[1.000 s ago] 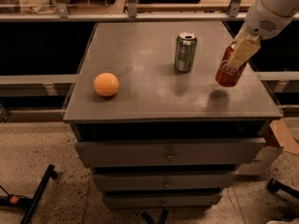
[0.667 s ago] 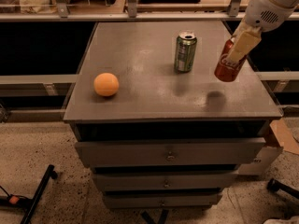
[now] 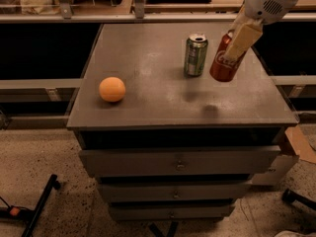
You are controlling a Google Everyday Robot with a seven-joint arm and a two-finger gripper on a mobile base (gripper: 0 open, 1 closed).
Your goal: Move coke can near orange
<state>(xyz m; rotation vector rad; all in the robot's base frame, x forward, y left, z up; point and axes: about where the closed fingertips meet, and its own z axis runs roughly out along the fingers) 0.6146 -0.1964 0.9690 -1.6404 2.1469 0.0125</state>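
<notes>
The red coke can (image 3: pixel 224 63) hangs tilted in the air above the right part of the grey cabinet top (image 3: pixel 148 68), its shadow on the surface below. My gripper (image 3: pixel 240 42) comes in from the upper right and is shut on the can's upper part. The orange (image 3: pixel 112 89) lies on the left side of the top, near the front left corner, far from the can.
A green can (image 3: pixel 195 55) stands upright just left of the held coke can. The cabinet has several drawers (image 3: pixel 177 163) below. A light metal shelf rail (image 3: pixel 148 14) runs behind. A black stand leg (image 3: pixel 37 209) lies on the floor at left.
My gripper has lifted the coke can off the right side of the top and carried it left, toward the green can.
</notes>
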